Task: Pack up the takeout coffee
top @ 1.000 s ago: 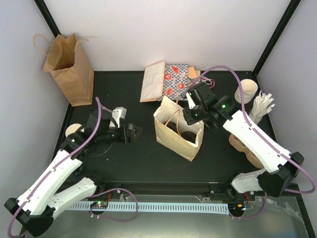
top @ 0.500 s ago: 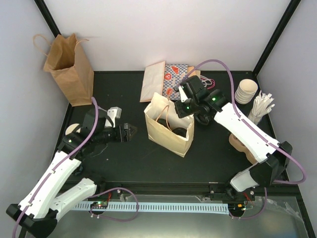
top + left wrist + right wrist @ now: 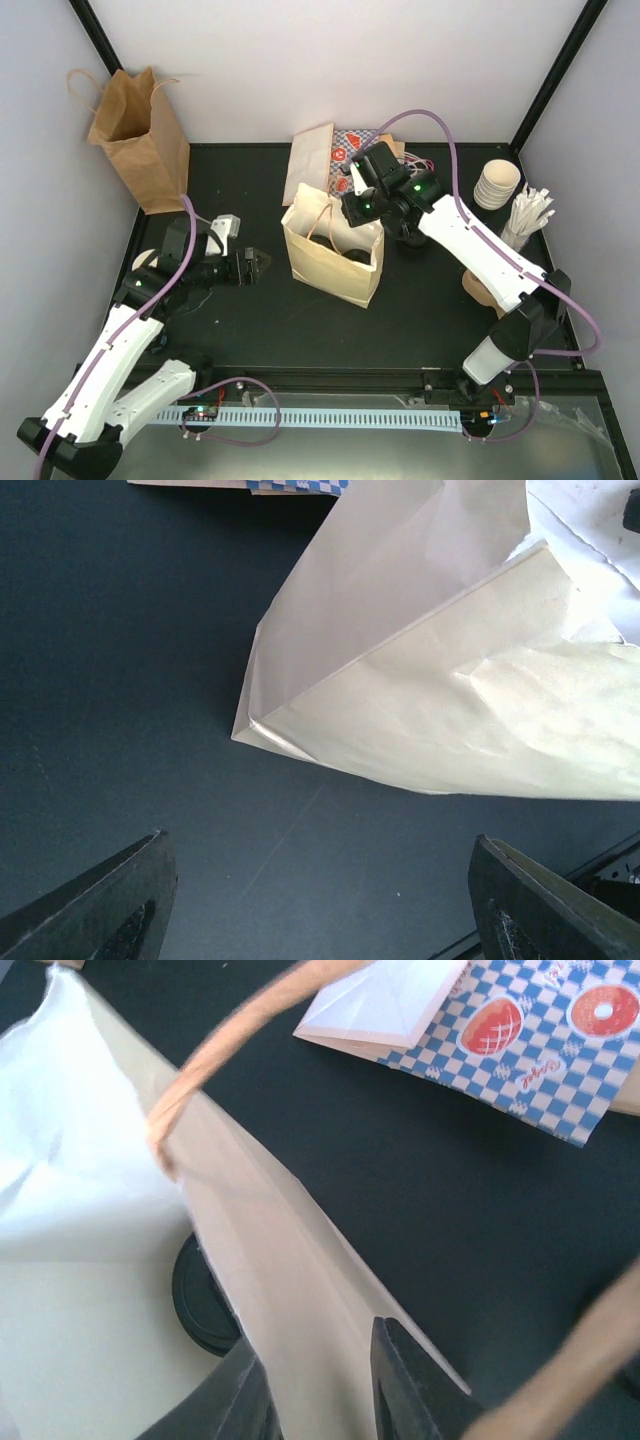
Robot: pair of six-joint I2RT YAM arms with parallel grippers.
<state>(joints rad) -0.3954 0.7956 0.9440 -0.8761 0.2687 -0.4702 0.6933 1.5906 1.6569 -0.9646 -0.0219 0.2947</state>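
Cups [image 3: 497, 184] of white paper are stacked at the right edge of the overhead view, on the black table [image 3: 250, 330], well apart from the cream paper bag [image 3: 325, 268] that stands upright at the centre. The bag's far wall is loose near the rim between the partly open jaws of the right gripper [image 3: 322, 1392]. A dark round lid [image 3: 205, 1300] is seen inside the bag. The left gripper [image 3: 258, 266] is held wide open and empty, just left of the bag and apart from it.
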